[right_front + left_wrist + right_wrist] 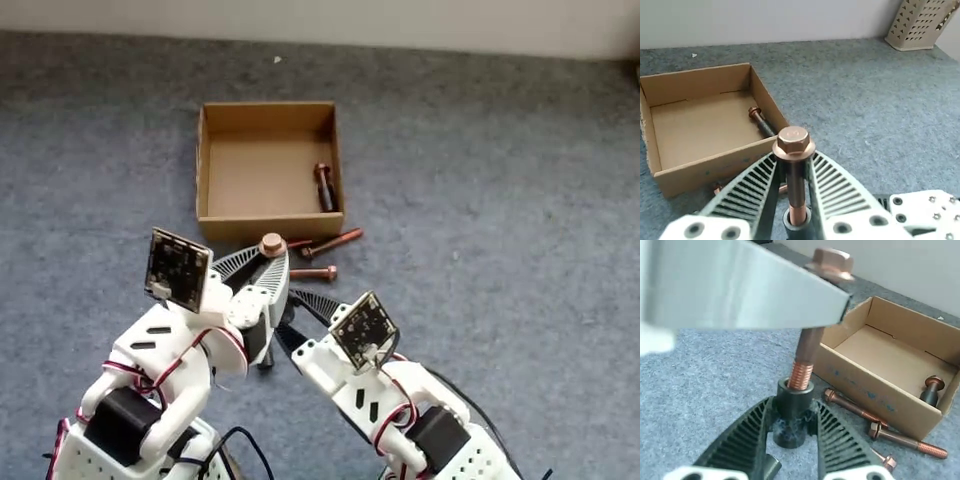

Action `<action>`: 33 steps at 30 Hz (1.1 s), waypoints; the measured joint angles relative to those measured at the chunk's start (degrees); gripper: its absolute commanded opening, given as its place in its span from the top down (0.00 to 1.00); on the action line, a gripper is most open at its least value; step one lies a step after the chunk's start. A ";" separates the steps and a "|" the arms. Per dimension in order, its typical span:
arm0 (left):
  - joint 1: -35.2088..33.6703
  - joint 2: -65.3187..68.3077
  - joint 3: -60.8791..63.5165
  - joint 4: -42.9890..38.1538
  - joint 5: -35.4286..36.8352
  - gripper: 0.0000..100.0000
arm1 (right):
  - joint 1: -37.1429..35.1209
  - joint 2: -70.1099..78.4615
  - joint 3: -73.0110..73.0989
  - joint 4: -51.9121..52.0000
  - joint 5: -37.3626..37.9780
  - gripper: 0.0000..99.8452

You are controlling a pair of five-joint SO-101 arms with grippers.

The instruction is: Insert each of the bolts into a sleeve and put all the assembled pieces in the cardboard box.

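Left tool and right tool both closed, tips close together

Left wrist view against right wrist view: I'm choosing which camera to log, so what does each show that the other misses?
Left wrist alone: a pale latticed basket. Right wrist alone: the threads of the upright bolt entering the black sleeve, and a loose bolt seen whole beside the cardboard box. Both: that box, the assembled piece inside it, the upright bolt and the sleeve.
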State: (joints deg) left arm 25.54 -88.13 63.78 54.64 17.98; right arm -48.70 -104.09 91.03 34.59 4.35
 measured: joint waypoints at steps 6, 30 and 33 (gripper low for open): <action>2.20 0.62 3.08 -0.09 -5.80 0.98 | 2.37 -0.09 -0.09 -0.09 -3.34 1.00; -26.99 0.00 -1.32 14.68 -14.77 0.85 | 13.54 0.00 0.79 2.20 -12.22 1.00; -34.29 0.26 1.05 14.68 -15.03 0.98 | 13.89 0.00 0.79 6.15 -12.48 1.00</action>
State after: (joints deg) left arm -8.75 -87.87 64.84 69.32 2.95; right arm -34.81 -104.09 91.82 40.75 -8.13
